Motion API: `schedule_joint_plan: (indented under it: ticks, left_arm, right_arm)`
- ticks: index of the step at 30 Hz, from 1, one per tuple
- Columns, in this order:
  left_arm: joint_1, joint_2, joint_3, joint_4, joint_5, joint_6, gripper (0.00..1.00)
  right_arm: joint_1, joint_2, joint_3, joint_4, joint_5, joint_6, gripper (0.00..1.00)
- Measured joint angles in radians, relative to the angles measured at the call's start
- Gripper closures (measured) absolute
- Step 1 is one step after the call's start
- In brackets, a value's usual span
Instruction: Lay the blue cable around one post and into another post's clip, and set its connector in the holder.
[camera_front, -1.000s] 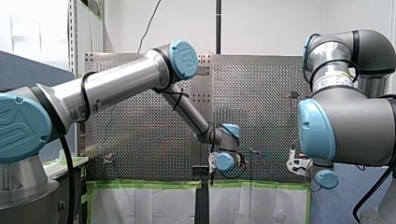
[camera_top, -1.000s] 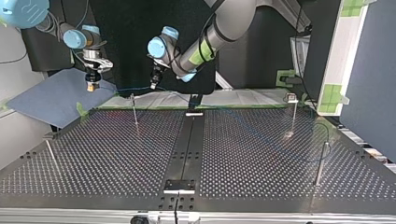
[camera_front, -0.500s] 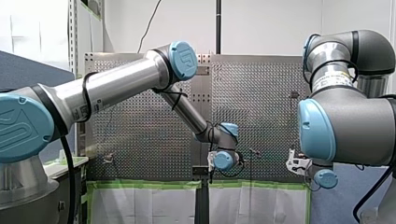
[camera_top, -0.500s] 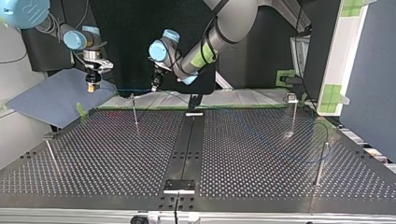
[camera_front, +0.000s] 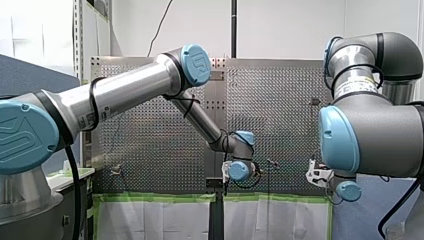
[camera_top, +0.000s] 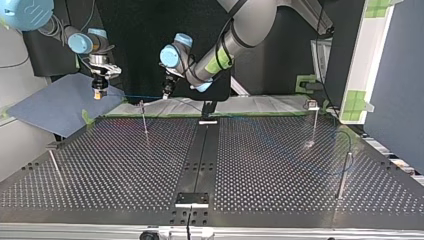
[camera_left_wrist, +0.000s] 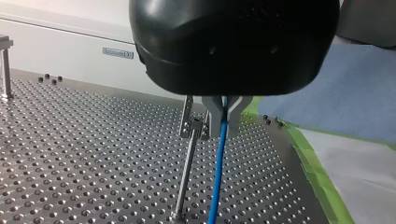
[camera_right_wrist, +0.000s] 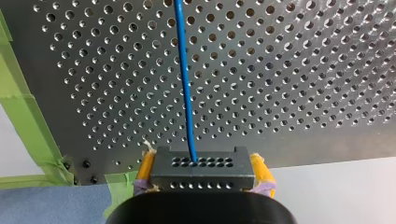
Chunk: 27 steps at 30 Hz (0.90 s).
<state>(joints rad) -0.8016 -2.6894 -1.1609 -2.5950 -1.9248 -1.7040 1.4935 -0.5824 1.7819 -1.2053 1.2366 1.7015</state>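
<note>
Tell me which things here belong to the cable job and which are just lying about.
Job: blue cable, connector, clip post, my left gripper, my right gripper.
Lying about: blue mat, green tape.

My left arm (camera_front: 130, 92) stretches far forward, elbow raised, forearm sloping down to a wrist (camera_front: 239, 170) bent downward. My left pincer (camera_left_wrist: 224, 114) points forward, black, its two metal fingers (camera_left_wrist: 212, 119) pinched together on the blue cable (camera_left_wrist: 217, 177). My right arm (camera_front: 370, 135) is folded close to its shoulder, wrist hanging low. My right pincer (camera_top: 100, 93) points forward, yellow pads (camera_right_wrist: 261, 170) clamped against both sides of the dark connector (camera_right_wrist: 201, 173), well apart from the other
</note>
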Motion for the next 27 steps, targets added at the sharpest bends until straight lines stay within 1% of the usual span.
schedule_joint_plan:
  ticks: [9, 10, 27]
  left_arm:
    - [0.000, 0.000, 0.009, -0.003, 0.003, 0.000, 1.00]
    - [0.000, 0.000, 0.011, -0.003, 0.003, 0.000, 0.98]
    - [0.004, 0.000, 0.012, -0.004, 0.010, -0.002, 0.98]
  right_arm:
    - [0.000, 0.001, 0.000, -0.002, 0.000, 0.000, 1.00]
    - [0.000, 0.001, 0.000, -0.002, 0.000, 0.000, 1.00]
    - [0.001, 0.003, -0.007, 0.008, 0.000, -0.001, 1.00]
